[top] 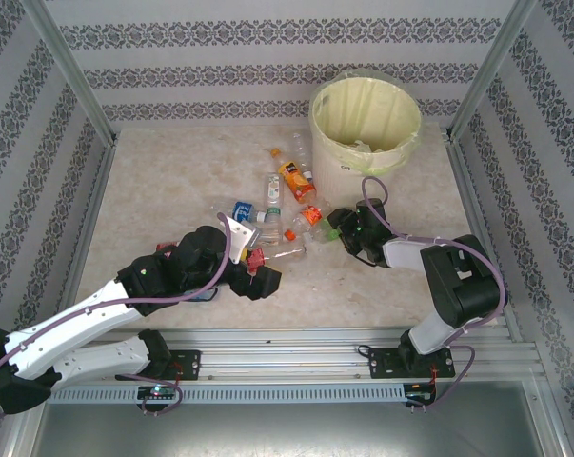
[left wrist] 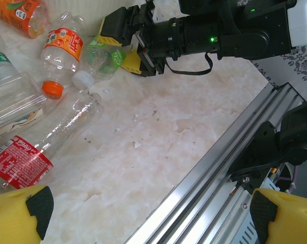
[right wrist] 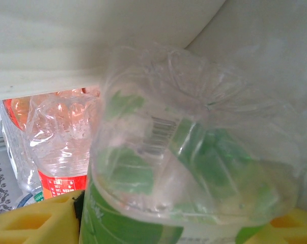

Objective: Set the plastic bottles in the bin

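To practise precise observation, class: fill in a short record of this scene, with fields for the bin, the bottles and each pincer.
bin: cream bucket with pale yellow liner, upright right of centre at the back of the table
plastic bottles: loose heap mid-table, outside the bin
left pincer: open, empty, well above the table beside a red-labelled bottle
right pincer: straddles a green-labelled bottle lying on the table; a firm grip cannot be told
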You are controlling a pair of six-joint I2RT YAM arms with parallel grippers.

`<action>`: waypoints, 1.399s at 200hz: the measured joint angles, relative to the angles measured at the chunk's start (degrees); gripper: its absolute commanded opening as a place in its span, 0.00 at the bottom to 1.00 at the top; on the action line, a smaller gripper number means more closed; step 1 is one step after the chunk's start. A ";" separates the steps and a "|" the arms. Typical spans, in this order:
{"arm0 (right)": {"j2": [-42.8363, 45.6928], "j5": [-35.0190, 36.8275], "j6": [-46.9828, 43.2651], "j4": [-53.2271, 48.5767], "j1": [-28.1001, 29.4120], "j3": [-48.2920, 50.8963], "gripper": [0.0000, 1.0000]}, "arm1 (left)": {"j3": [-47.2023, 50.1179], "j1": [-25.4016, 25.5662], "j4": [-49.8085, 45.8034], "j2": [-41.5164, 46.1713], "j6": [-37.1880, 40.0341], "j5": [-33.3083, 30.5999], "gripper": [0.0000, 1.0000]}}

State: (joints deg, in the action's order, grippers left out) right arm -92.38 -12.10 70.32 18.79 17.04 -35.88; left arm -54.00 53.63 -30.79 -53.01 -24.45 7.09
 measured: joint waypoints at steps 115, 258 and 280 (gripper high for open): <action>26.32 5.86 -12.37 -20.72 -2.16 2.82 0.57 | 0.57 0.00 1.79 0.00 -0.63 0.72 1.00; 51.15 12.26 -38.01 -53.29 -4.57 -14.27 0.54 | 1.01 0.00 6.58 -1.09 -2.67 1.95 1.00; 49.27 12.74 -42.18 -54.25 -4.57 -20.94 0.54 | 1.01 0.00 7.28 -1.09 -3.02 2.14 1.00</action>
State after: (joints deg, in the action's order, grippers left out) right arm -43.11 0.64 28.14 -35.46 12.47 -56.82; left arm -52.99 53.63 -23.51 -54.11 -27.46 9.23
